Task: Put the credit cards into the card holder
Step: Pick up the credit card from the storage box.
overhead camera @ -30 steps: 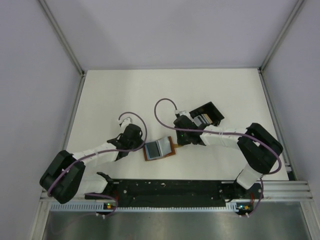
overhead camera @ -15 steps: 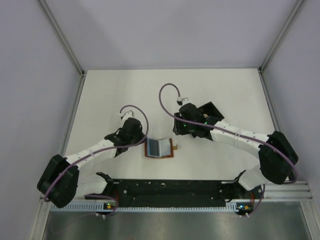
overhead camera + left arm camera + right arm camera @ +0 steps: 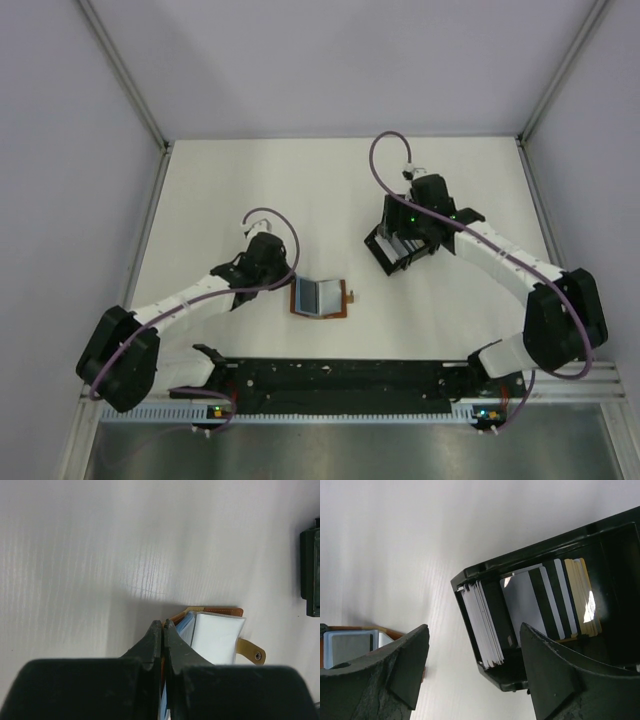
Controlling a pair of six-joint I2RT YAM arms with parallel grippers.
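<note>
Listing from the near side of the white, faintly ribbed surface (image 3: 250, 190):

Item one: brown leather folding card holder (image 3: 220, 611). It lies opened flat near the middle. Its grain is soft, its stitched edge tan, and a short closing tab (image 3: 250, 652) with a metal stud juts to the right. Pale blue and white cards (image 3: 216, 632), smooth and glossy, already sit in it.

Item two: black open-frame slotted plastic box (image 3: 520, 562), hard and shiny, far and right of the holder and well apart from it. The remaining credit cards (image 3: 535, 607) stand in it edge-on. There is a tight white stack at one end, then grey-white ones with dark stripes, then a tan-gold bundle.

Item three: left end effector (image 3: 162, 626). It is clenched, its fingers pressed together at the holder's left edge, and it appears to pinch the leather there.

Item four: right end effector (image 3: 474, 640). It is spread wide and grasps nothing, poised just over the box.

Hazards, as I judge them:
- The cards are thin, slick and packed close, so a closing pinch may take two at once or skid off one.
- The box looks light, so a finger catching its wall could drag or tip it.
- If the left pinch slips on the supple leather, the holder may shift or fold. The pocket mouth would then no longer meet an arriving card.
</note>
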